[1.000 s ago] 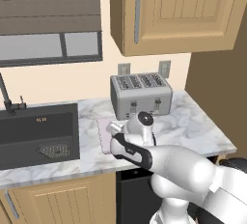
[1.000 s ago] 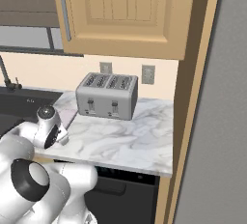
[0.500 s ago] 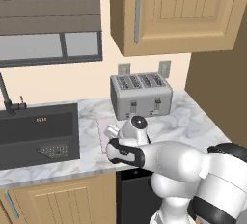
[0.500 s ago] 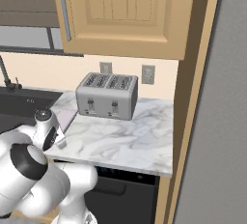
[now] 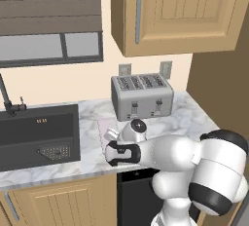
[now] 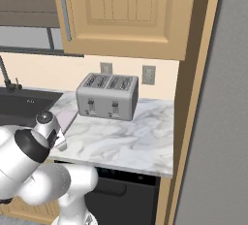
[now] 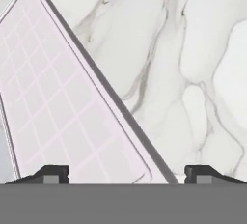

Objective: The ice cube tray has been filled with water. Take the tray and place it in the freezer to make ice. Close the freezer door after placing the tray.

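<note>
The ice cube tray is a thin pale pink-lilac grid with a darker rim, lying flat on the marble counter. In the left base view the tray sits left of the toaster's front, partly under my hand. It also lies at the counter's left end in the right base view, tray. My gripper hangs low over the tray's near corner, jaws wide open, with the corner and dark edge between the fingertips. The gripper points down at the counter. The freezer and the freezer door are out of view.
A silver toaster stands at the back of the counter. A black sink lies to the left. Wooden upper cabinets hang overhead. A flat grey surface rises at the right past a wooden post.
My hand has moved slightly left and lower over the tray, and the elbow has swung up and to the left. The tray has not moved.
</note>
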